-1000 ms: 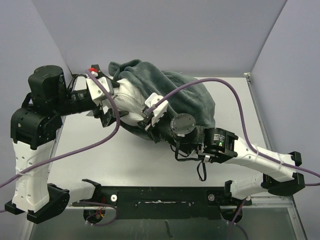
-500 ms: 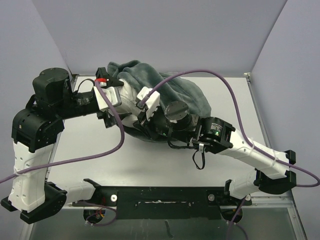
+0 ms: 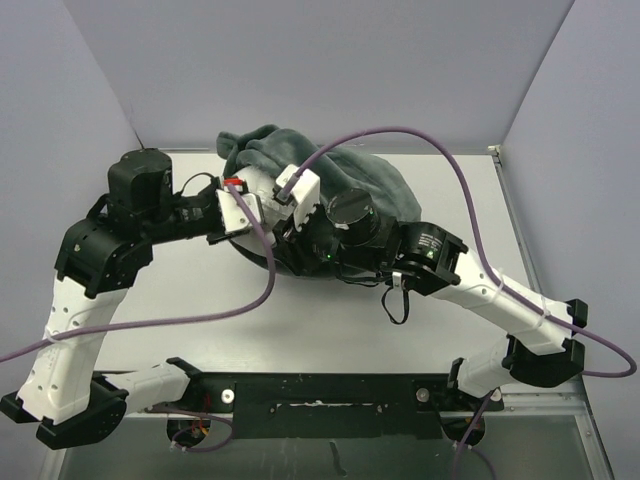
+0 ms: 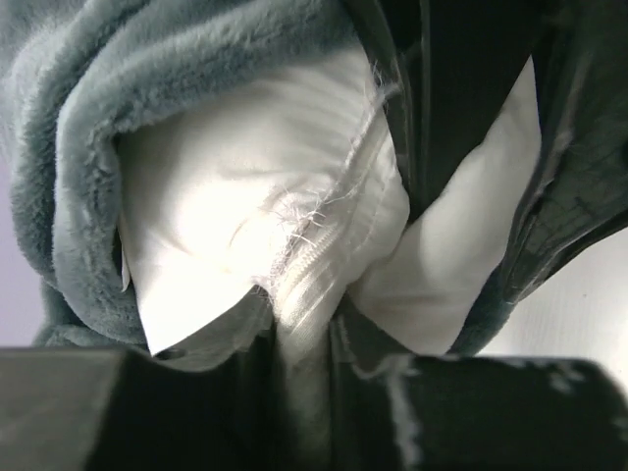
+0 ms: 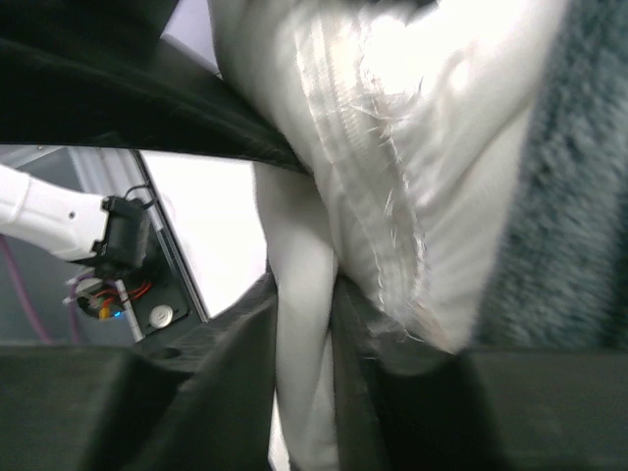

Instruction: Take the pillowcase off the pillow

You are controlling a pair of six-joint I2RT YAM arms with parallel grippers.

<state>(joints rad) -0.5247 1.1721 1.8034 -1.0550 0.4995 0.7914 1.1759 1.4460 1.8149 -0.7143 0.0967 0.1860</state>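
Swung left gripper (image 4: 304, 343) in beside right gripper (image 5: 304, 363), clamped on pillow (image 4: 235, 196) seam between fingers (image 4: 378, 392); couldn't tell right's grip. Needed firm pinch while dragging pillowcase (image 3: 380, 185) off.

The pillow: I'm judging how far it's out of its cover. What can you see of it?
The pillow is plain white smooth cloth, plump, with a frayed stitched seam shedding loose threads. Only one end shows, poking from the opening of the grey fleece pillowcase, which wraps around and touches it; the rest is hidden. The left gripper pinches its seam, and a fold of its cloth runs between the fingers of the right gripper.
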